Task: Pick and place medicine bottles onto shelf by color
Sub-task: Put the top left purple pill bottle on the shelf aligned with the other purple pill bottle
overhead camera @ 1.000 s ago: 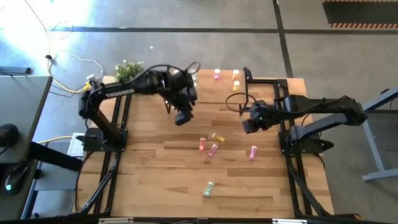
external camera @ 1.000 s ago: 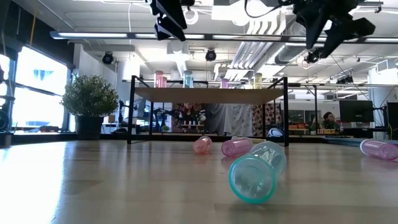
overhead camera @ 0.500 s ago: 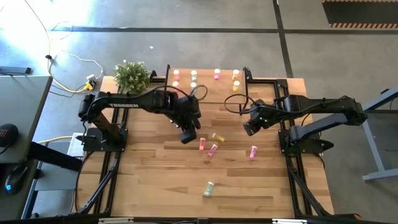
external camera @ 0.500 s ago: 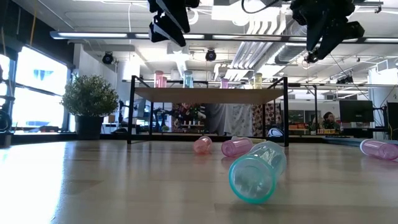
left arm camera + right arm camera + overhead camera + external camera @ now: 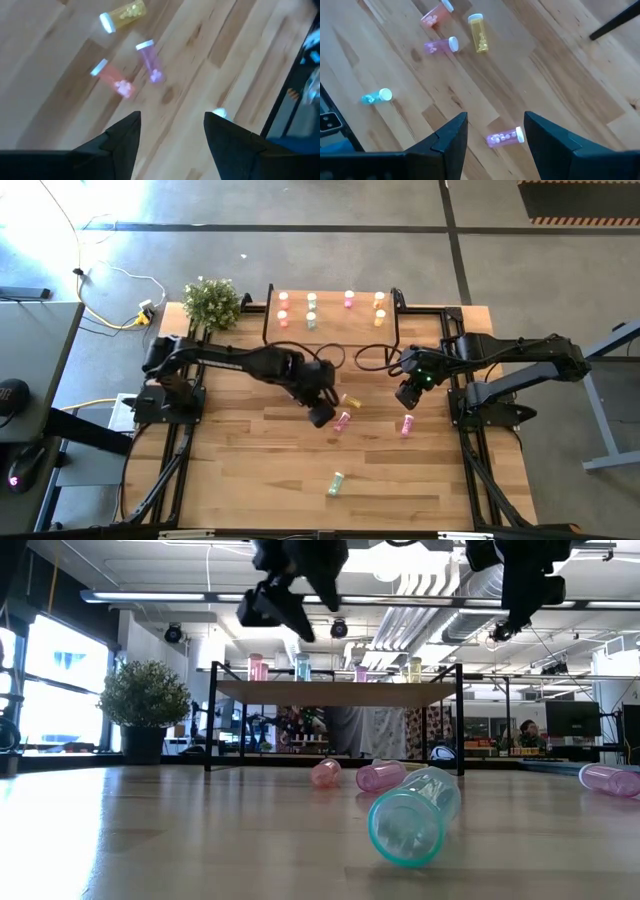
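Several small bottles lie on their sides on the wood table: a yellow one [image 5: 351, 400], a pink one [image 5: 343, 421], another pink one [image 5: 407, 425] and a mint-green one [image 5: 336, 483]. My left gripper [image 5: 320, 415] is open above the salmon bottle [image 5: 112, 80], the pink one [image 5: 151, 62] and the yellow one [image 5: 122, 14]. My right gripper [image 5: 408, 395] is open in the air above the right pink bottle [image 5: 505, 136]. The shelf [image 5: 330, 320] stands at the far edge with several bottles [image 5: 311, 300] upright on its top.
A potted plant [image 5: 212, 302] stands at the far left corner beside the shelf. In the low view the green bottle [image 5: 412, 815] lies nearest, its closed base toward the near edge. Bare wood lies left of the loose bottles.
My left gripper has gone from beside the shelf toward the table's near edge and right, coming over the loose salmon, pink and yellow bottles, still open. My right gripper has turned in place. No bottle has moved.
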`<state>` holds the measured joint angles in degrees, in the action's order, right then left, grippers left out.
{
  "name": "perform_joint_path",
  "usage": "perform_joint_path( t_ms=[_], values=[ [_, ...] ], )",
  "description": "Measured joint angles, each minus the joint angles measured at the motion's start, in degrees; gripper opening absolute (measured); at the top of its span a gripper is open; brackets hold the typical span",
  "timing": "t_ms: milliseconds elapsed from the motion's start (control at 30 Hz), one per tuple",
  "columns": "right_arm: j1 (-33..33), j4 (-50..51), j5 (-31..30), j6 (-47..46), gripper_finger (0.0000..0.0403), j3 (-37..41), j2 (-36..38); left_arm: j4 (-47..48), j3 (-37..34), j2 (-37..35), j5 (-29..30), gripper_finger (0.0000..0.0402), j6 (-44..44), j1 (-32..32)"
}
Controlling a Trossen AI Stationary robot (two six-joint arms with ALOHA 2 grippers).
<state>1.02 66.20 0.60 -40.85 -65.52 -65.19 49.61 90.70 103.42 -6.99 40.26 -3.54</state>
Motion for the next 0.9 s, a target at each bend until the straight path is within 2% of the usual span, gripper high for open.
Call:
perform_joint_path(
  t_ms=[200,567,900],
  values=[
    [0.0,-0.07,-0.96,0.83,0.0185,0.0,0.0,-7.89,0.02,4.69,6.13,0.0211,3.97,1.84],
    [0.0,-0.21,-2.06,0.62,0.0185,0.0,0.0,-13.45,0.02,11.47,16.88,0.0211,4.85,5.26],
    [-0.3,-0.54,-3.84,0.38,0.0185,0.0,0.01,-16.05,0.02,15.59,18.63,0.0211,5.67,6.26]
  ],
)
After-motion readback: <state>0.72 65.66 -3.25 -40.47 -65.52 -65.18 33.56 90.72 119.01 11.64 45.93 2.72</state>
